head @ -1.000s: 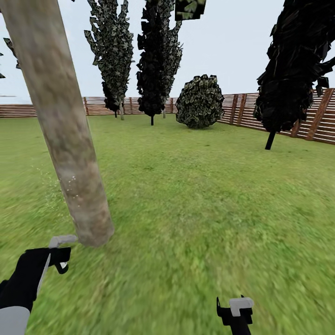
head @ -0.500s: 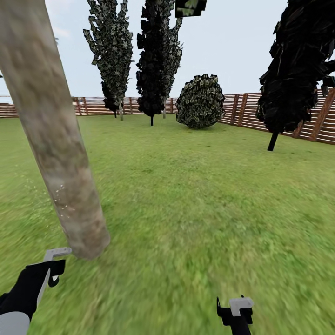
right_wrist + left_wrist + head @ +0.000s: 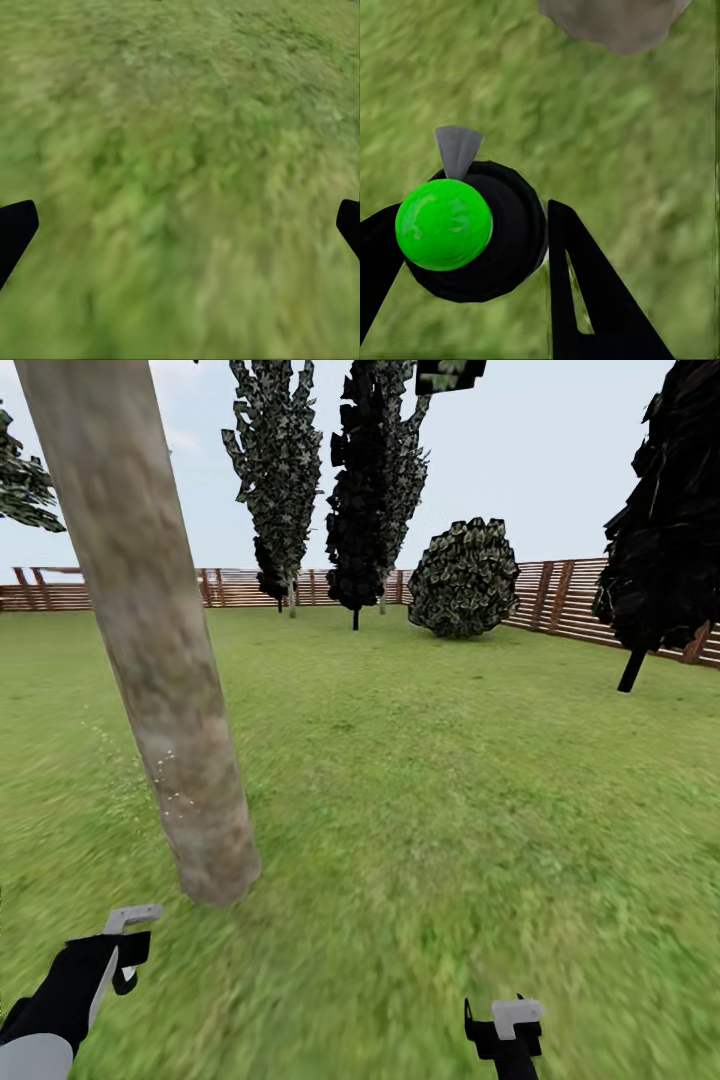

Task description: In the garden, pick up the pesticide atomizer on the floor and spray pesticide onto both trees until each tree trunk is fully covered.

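One tree trunk (image 3: 160,660), thick with mottled grey-brown bark, leans across the left of the head view; its base (image 3: 615,22) shows in the left wrist view. Faint white pesticide specks (image 3: 168,785) dot its lower part and the air just left of it. My left gripper (image 3: 100,965) is shut on the pesticide atomizer (image 3: 472,232), a black round body with a green ball top and a grey nozzle (image 3: 133,916) that points toward the trunk base. Low at the right, my right gripper (image 3: 505,1025) hangs open over grass, fingertips (image 3: 15,229) far apart.
Grass lawn (image 3: 450,790) spreads ahead to a reddish-brown slat fence (image 3: 560,600). Dark narrow trees (image 3: 375,490) and a round shrub (image 3: 465,578) stand at the back, and another dark tree (image 3: 665,540) stands at the right.
The camera has turned, shifting the whole scene to the right. My left gripper with the atomizer sits a little lower below the trunk base. The right gripper has not moved.
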Tool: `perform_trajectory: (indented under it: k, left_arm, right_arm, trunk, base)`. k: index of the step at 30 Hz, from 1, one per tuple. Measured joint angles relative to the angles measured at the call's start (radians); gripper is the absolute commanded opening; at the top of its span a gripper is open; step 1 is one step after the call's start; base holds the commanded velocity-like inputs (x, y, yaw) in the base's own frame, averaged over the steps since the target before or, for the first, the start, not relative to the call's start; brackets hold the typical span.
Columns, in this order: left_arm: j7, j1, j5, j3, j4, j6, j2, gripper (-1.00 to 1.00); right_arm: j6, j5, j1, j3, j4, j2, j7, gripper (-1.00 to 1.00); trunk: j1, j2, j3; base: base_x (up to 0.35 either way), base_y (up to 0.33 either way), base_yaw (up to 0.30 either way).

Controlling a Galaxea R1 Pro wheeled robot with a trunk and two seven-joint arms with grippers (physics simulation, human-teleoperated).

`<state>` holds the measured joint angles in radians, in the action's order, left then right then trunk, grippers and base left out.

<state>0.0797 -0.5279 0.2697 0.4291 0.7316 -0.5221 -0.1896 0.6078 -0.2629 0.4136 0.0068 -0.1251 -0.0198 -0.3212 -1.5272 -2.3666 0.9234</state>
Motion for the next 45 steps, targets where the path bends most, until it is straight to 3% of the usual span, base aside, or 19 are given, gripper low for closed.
perform_trajectory:
  k: [3,6,17,29,45]
  left_arm:
    - [-0.002,0.000,0.002,-0.001,0.000,0.003,0.028,-1.00]
    - [-0.002,0.000,0.006,-0.001,0.001,0.004,0.036,-1.00]
    - [-0.003,-0.001,0.005,0.000,0.007,0.004,0.036,-1.00]
    - [-0.002,0.000,0.006,-0.002,0.008,-0.005,0.037,-1.00]
    - [-0.004,0.000,0.006,-0.001,0.008,-0.012,0.037,-1.00]
  right_arm:
    - [0.000,0.000,0.000,-0.001,0.000,0.000,0.000,1.00]
    - [0.000,0.000,0.000,0.000,0.000,0.000,0.000,1.00]
    - [0.000,0.000,0.000,0.000,0.000,-0.001,0.000,1.00]
    - [0.000,0.000,0.000,0.000,0.000,-0.002,0.000,1.00]
    - [0.000,0.000,0.000,0.000,0.000,-0.002,0.000,1.00]
  trunk:
    - [0.000,0.000,0.000]
    - [0.000,0.000,0.000]
    - [0.000,0.000,0.000]
    - [0.000,0.000,0.000]
    - [0.000,0.000,0.000]
  base:
    - [0.166,-0.212,0.030]
    - [0.170,-0.226,0.005]
    - [0.037,-0.253,0.012]
    - [0.101,-0.227,0.245]
    - [0.126,-0.229,0.104]
